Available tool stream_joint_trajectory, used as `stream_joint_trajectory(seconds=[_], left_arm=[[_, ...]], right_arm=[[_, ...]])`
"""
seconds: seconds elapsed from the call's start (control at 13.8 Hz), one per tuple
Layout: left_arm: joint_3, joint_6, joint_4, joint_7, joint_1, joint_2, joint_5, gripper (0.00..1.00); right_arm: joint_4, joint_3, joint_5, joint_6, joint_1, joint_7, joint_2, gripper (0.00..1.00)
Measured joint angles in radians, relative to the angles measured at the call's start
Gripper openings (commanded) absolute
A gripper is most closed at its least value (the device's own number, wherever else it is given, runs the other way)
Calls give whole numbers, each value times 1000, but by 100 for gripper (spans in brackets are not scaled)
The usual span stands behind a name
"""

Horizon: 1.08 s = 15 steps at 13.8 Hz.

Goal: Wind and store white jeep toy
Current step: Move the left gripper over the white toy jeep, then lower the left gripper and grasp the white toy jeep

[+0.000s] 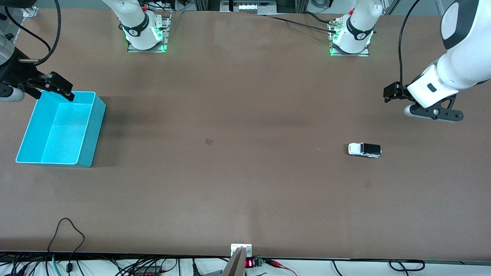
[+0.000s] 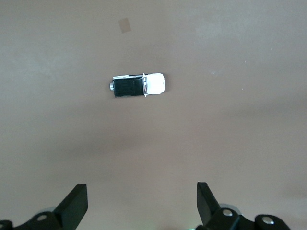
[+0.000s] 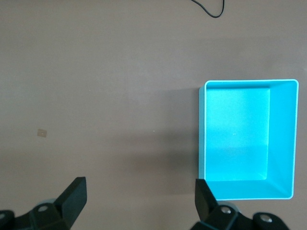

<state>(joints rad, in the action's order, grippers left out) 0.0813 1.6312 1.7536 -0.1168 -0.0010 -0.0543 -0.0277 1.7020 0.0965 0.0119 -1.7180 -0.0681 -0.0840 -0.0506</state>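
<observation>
Two end effectors are mine, and both hang released in the air with nothing between their fingers. My left end effector (image 1: pixel 391 94) is up over bare counter (image 1: pixel 245 172) at the left arm's end; in the left wrist view its two dark fingertips (image 2: pixel 76 203) stand wide apart with only brown surface between them. Outward from it, the white jeep toy (image 1: pixel 364 150) sits on its wheels on the counter, not under the left end effector but a little way off from the spot below it, toward the front camera. Its black rear roof panel points toward the left arm's end of the counter, its white hood toward the right arm's end. Nothing touches it.

My right end effector (image 1: pixel 57 86) hangs over the rim of the turquoise bin (image 1: pixel 86 153) at the right arm's end, at the bin's edge closest to the arm bases. Its fingertips (image 3: pixel 74 196) are likewise spread. The bin stands upright on the counter, well apart from the jeep. A small tan patch (image 1: pixel 209 142) marks the counter between the two.
</observation>
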Motion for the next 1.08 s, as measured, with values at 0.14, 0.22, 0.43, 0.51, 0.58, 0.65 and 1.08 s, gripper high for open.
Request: stream_joint_trajectory(seconds=[0.14, 0.22, 0.43, 0.51, 0.58, 0.65, 1.08], left_arm=[[-7, 0, -29, -109, 14, -41, 0, 100], [-8, 0, -39, -170, 23, -57, 0, 100], [-11, 0, -47, -374, 47, -94, 0, 100], [-11, 0, -47, -447, 51, -107, 0, 100], [-11, 0, -47, -521, 55, -122, 0, 100], [-12, 3, -47, -597, 56, -139, 0, 100], [-12, 163, -27, -1036, 56, -241, -2, 100]], right_arm=[[0, 0, 0, 0, 0, 2, 0, 100], [0, 0, 0, 1, 0, 2, 0, 100], [0, 0, 0, 1, 0, 2, 0, 100], [0, 0, 0, 1, 0, 2, 0, 100], [0, 0, 0, 1, 0, 2, 0, 100], [0, 0, 0, 1, 0, 2, 0, 100], [1, 0, 0, 2, 0, 3, 0, 100]])
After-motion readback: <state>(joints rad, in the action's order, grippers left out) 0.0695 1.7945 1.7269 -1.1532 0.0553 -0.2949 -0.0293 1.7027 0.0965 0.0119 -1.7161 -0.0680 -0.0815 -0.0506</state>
